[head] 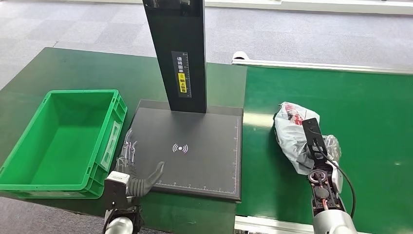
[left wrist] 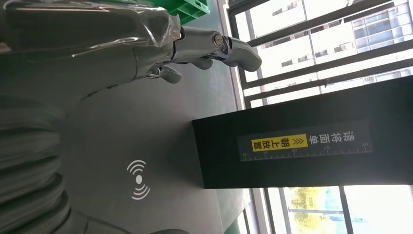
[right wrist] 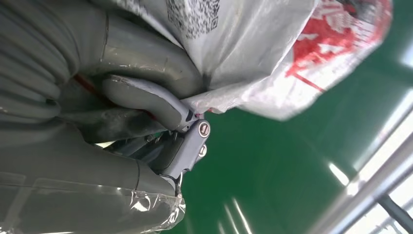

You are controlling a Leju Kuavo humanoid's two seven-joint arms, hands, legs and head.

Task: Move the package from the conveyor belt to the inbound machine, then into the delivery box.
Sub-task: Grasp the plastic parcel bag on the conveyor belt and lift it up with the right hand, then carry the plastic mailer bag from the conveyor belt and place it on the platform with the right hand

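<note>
My right hand (head: 325,161) lies on the package (head: 292,134), a white plastic bag with red print and a printed code; in the right wrist view my thumb (right wrist: 146,97) and fingers (right wrist: 187,148) close around the bag's crumpled edge (right wrist: 253,58), so I hold it; the package is held up above the green conveyor belt (head: 341,107) just ahead of that hand and under it. My left hand (head: 136,170) is well apart from it, at the near left corner of the inbound machine (head: 190,146), a dark flat plate with a white signal mark and a black upright post bearing a yellow label; its fingers are spread wide and hold nothing, the thumb angled in over the plate. The delivery box (head: 29,161), a green crate, stands on the worktop (head: 73,68) just beside my left hand, on its outer side.
</note>
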